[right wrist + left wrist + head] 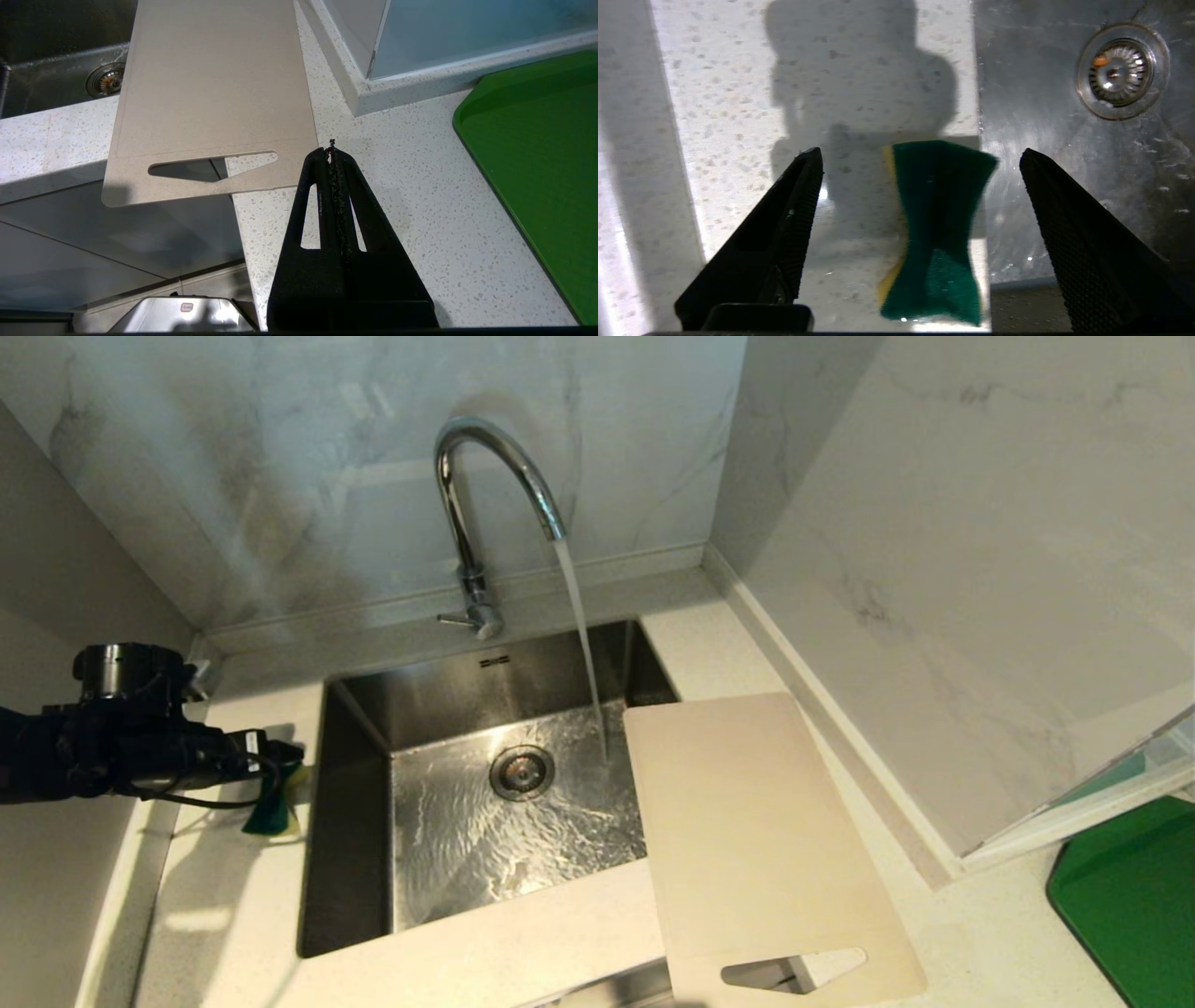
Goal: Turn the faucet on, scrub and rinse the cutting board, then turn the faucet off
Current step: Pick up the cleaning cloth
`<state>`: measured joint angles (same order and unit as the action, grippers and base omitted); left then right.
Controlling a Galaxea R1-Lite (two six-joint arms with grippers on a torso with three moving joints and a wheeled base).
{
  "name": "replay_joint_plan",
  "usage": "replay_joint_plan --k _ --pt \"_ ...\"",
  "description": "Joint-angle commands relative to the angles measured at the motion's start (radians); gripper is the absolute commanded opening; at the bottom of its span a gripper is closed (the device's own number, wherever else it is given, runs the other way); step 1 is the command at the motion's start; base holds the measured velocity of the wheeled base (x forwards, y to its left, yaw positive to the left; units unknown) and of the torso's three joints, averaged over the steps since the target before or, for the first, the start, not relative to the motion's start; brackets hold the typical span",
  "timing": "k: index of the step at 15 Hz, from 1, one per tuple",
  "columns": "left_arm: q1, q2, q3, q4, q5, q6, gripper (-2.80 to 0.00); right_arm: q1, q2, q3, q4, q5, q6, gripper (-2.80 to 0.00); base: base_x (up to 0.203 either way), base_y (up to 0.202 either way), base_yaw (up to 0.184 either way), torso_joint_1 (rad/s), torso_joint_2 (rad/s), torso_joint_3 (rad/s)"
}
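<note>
Beside sink [355, 821], left gripper [920, 186] gapes over green sponge [936, 228], ungrasped; faucet [485, 504] running, cutting board [756, 840] unscrubbed; right gripper [332, 156] closed, empty.

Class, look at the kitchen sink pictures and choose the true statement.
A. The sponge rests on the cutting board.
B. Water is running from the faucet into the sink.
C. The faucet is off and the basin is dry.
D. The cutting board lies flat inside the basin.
B: a stream falls from the faucet spout into the sink, whose bottom is rippling with water.
</note>
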<state>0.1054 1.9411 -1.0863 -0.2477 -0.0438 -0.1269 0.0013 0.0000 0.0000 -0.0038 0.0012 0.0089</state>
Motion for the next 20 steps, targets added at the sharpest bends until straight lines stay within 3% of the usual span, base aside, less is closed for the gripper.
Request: replay_joint_plan --k 1,11,12,20 --pt "-0.012 0.001 -0.004 -0.001 -0.015 -0.012 0.0 0.0 0.0 0.002 -0.001 0.0 0.0 -2.8 0.0 0.0 0.0 0.0 0.0 0.0" --pt "-0.03 0.081 -0.012 -0.009 -0.018 -0.017 0.0 0.0 0.0 0.002 -0.001 0.0 0.0 -2.8 0.0 0.0 0.0 0.0 0.0 0.0" --pt "-0.029 0.081 -0.012 -0.009 -0.018 -0.017 -2.8 0.0 0.0 0.002 -0.001 0.0 0.0 -2.8 0.0 0.0 0.0 0.0 0.0 0.0" --pt "-0.03 0.076 -0.007 -0.009 -0.018 -0.016 -2.8 0.0 0.0 0.002 -0.001 0.0 0.0 -2.8 0.0 0.0 0.0 0.0 0.0 0.0"
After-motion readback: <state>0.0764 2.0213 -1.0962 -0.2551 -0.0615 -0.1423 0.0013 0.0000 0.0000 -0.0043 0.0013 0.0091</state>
